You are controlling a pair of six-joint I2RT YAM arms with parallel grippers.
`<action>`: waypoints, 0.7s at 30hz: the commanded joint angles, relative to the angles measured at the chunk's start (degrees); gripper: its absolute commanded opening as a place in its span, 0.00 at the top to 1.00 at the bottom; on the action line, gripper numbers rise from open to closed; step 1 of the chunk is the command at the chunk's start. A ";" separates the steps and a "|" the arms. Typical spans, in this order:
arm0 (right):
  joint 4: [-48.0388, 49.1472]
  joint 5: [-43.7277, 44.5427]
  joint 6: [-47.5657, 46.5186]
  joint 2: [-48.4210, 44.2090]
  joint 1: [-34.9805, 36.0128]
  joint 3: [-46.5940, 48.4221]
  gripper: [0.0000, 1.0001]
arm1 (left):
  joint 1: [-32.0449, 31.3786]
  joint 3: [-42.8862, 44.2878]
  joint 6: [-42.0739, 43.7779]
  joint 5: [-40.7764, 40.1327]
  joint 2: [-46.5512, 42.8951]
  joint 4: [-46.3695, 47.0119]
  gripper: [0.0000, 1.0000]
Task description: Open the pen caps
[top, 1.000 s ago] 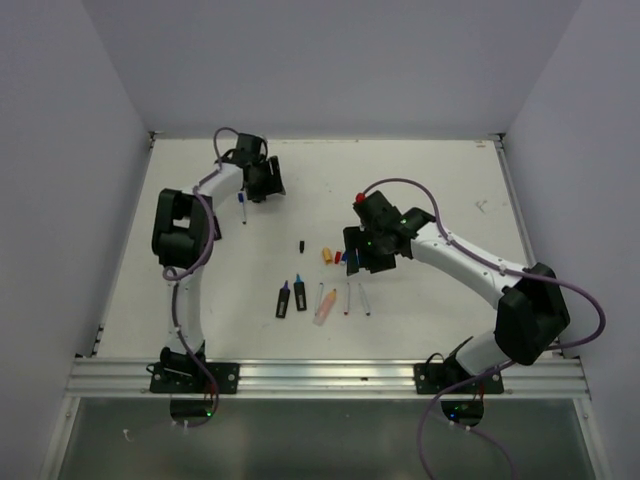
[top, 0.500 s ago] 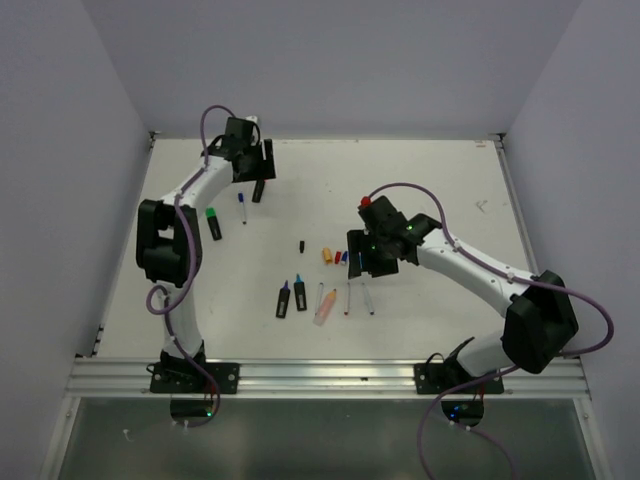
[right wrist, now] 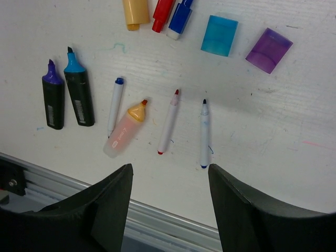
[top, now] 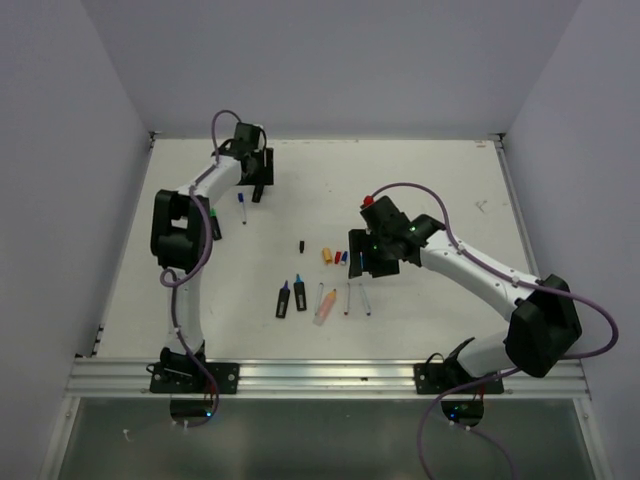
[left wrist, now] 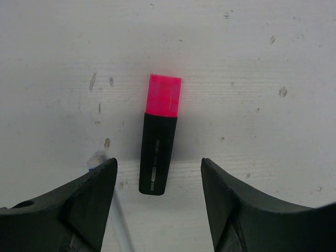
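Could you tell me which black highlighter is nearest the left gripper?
The pink-capped highlighter, framed by the open left gripper; the purple-tipped and blue-tipped ones lie uncapped elsewhere.

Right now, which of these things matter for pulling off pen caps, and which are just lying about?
Job in hand: the pink cap, on its black highlighter, framed by the open left gripper.

Lying about, already opened: the cyan cap, the purple cap, the peach highlighter, the red-tipped pen, the purple-tipped marker.

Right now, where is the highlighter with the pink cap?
The highlighter lies on the table in the left wrist view, between the tips of the open left claw, its pink cap pointing away; a thin white pen lies beside it.
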 commanded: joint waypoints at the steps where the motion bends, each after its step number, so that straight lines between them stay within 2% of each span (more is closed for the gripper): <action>1: -1.14 0.86 1.16 -2.41 -0.31 -0.58 0.36 | 0.76 3.41 1.59 -1.43 1.57 1.56 0.32; 7: -1.14 1.03 1.07 -1.89 -0.31 0.03 0.36 | 0.76 2.01 0.62 -0.55 3.34 2.08 0.42; 21: -1.14 1.65 0.37 -1.27 -0.31 0.21 0.36 | 0.23 -2.12 0.88 -2.66 5.45 3.14 0.53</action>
